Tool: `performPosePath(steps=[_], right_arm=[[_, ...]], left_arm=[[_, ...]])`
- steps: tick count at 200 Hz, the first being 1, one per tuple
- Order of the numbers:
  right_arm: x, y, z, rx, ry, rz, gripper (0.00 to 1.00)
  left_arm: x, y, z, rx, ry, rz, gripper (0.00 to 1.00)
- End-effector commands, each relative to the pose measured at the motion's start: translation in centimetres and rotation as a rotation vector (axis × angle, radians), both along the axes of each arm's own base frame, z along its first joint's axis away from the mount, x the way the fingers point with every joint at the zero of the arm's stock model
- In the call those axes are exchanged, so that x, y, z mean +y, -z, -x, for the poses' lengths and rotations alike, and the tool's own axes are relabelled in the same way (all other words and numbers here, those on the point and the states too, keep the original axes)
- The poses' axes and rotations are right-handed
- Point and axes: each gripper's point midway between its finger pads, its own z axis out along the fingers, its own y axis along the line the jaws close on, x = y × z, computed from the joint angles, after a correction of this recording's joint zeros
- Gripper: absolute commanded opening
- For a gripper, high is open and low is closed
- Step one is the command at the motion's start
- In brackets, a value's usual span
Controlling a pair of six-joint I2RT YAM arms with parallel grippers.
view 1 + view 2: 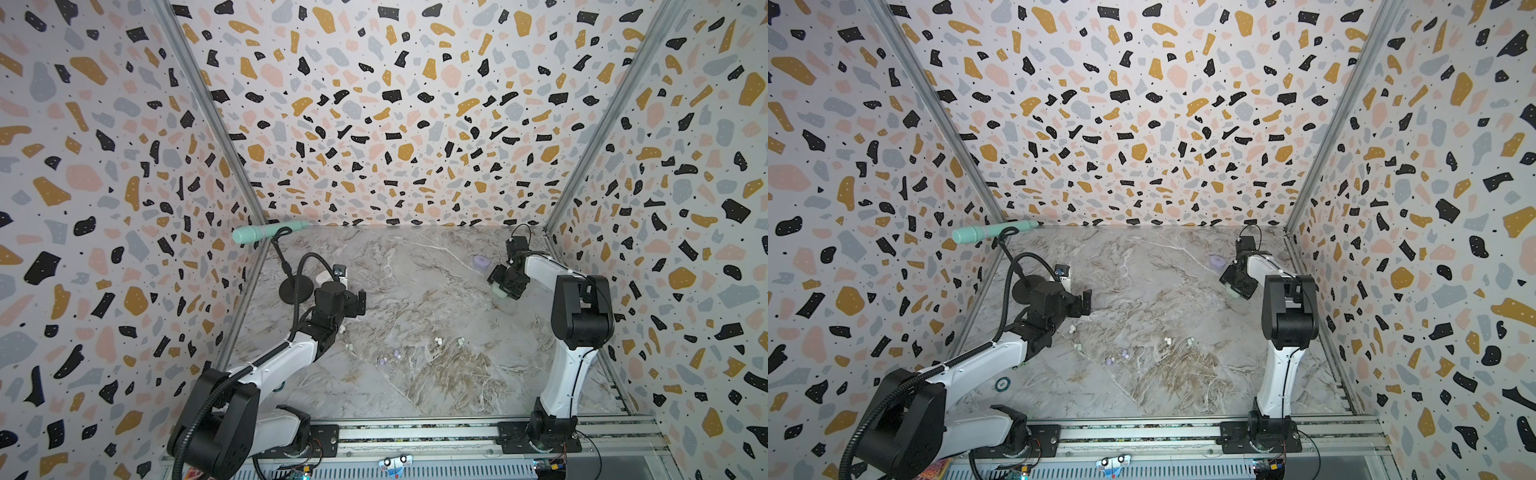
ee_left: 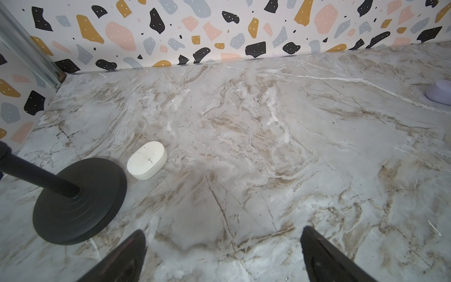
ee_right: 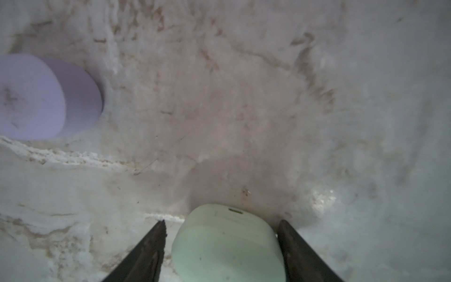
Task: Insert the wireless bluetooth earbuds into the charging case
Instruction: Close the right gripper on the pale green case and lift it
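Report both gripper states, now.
Left gripper: open, holding nothing.
Right gripper: fingers closing around the mint case.

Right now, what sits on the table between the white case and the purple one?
Nothing. The left wrist view shows only bare marble table between the white case and the lavender case.

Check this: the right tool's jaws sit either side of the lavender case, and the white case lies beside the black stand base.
Wrong case. The right tool straddles the mint-green case, as the right wrist view shows; the lavender case lies apart. The white case does lie beside the black stand base.
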Motion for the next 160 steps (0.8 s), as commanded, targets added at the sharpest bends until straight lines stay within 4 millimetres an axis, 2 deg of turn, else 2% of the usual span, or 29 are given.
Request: performPosePath(steps=[1, 88, 123, 160], right_arm=[[0.7, 1.1, 2.5, 0.084, -0.020, -0.020, 0.71], [1.1, 2.4, 4.0, 0.115, -0.040, -0.036, 0.57], [2.3, 0.9, 3.5, 0.060, -0.091, -0.062, 0.55], [4.9, -1.3, 4.6, 0.001, -0.233, -0.103, 0.54]], left_arm=[[-0.3, -2.3, -0.6, -0.058, 0.001, 0.020, 1.00], [-0.4, -2.5, -0.5, -0.062, 0.003, 0.026, 1.00], [-1.1, -2.9, -0.5, -0.070, 0.034, 0.037, 1.00], [-3.7, -2.7, 0.2, -0.033, 0.155, 0.045, 1.00]])
